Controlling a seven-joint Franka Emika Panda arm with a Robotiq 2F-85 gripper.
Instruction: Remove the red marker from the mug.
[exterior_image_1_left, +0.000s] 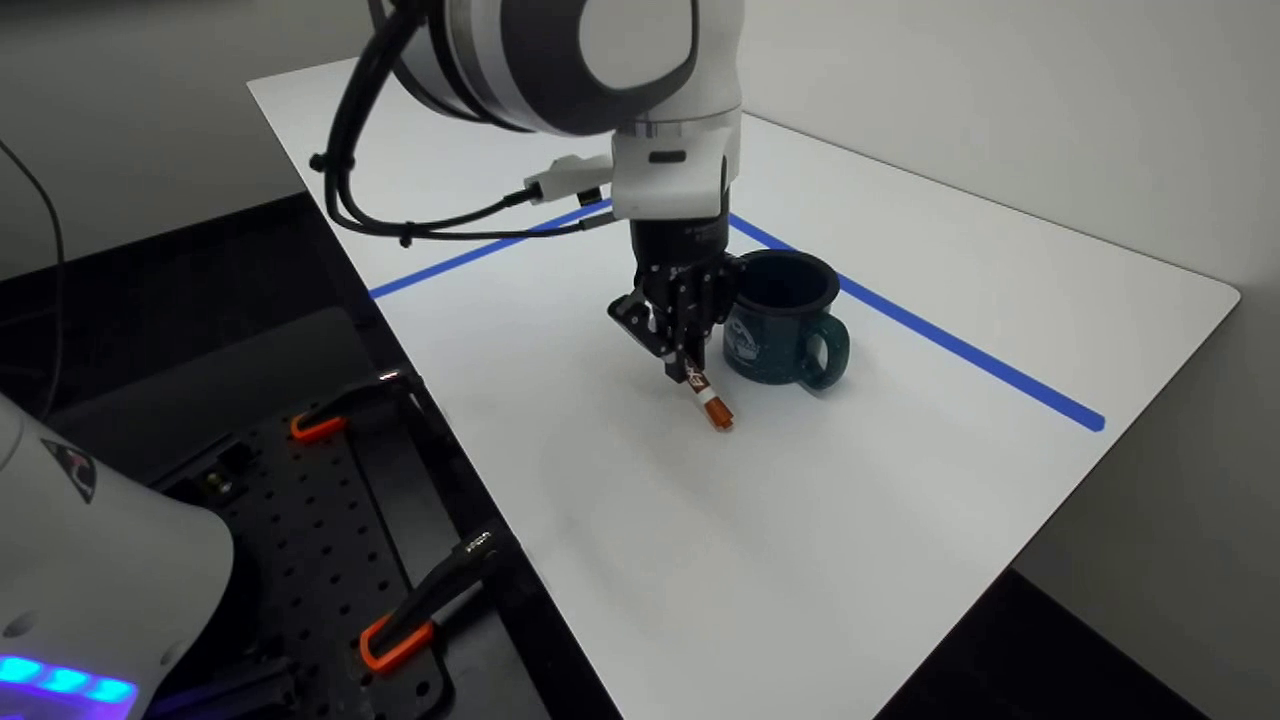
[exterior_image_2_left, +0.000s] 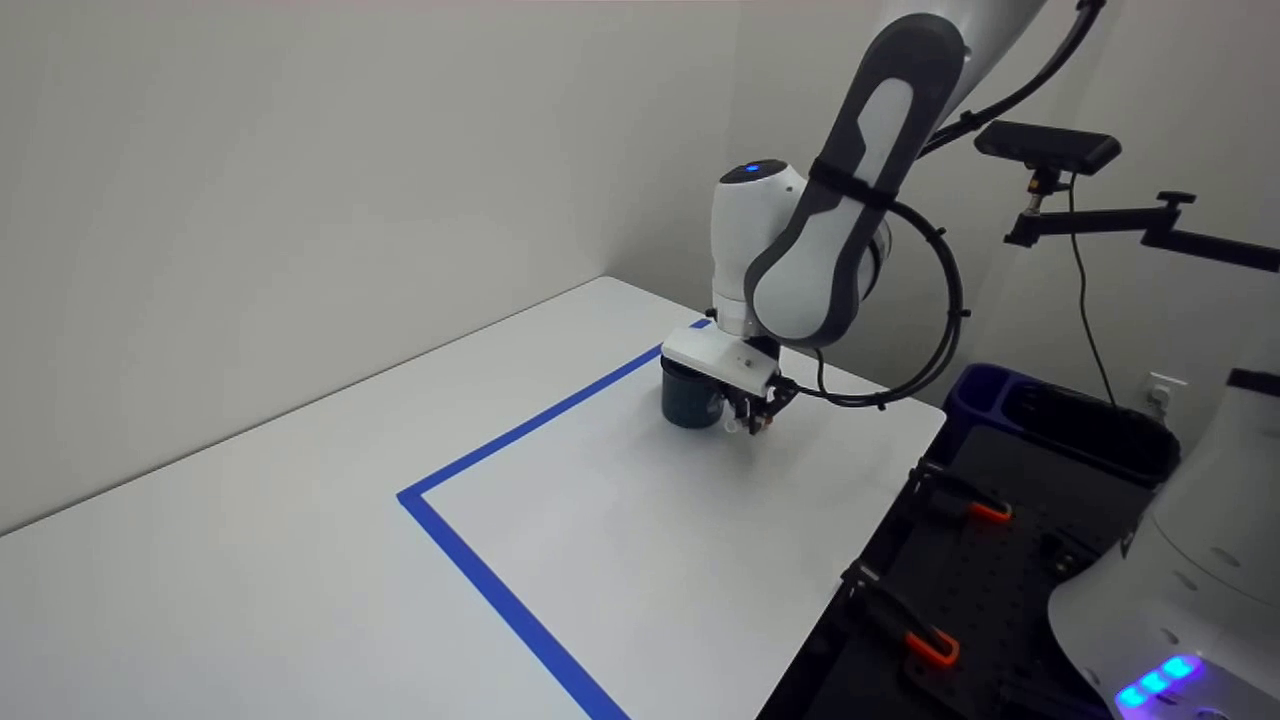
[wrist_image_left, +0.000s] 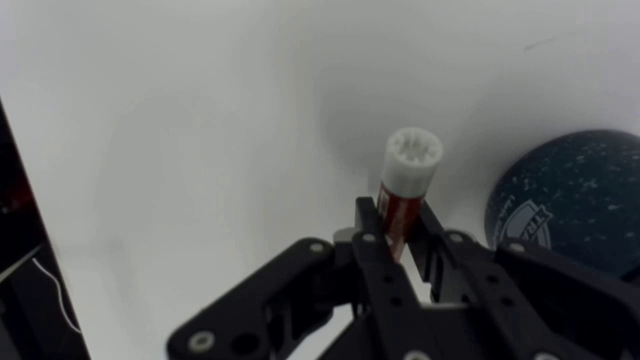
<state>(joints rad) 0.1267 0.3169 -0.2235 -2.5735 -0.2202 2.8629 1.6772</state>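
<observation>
The red marker (exterior_image_1_left: 712, 405) is outside the mug, tilted, with its orange-brown cap end pointing down toward the table. In the wrist view the marker (wrist_image_left: 400, 207) shows its white end toward the camera. My gripper (wrist_image_left: 397, 217) is shut on its red-brown body; the gripper (exterior_image_1_left: 686, 368) is low over the table in an exterior view. I cannot tell whether the marker touches the table. The dark blue-green mug (exterior_image_1_left: 770, 345) stands upright close beside the gripper, its handle facing away. The mug also shows in an exterior view (exterior_image_2_left: 688, 398) and the wrist view (wrist_image_left: 575, 200).
The white table (exterior_image_1_left: 800, 560) carries blue tape lines (exterior_image_1_left: 960, 345) behind the mug. A black mounting plate with orange-tipped clamps (exterior_image_1_left: 395, 640) runs along the table's edge by the robot base. A wall (exterior_image_2_left: 350, 180) stands along the far side.
</observation>
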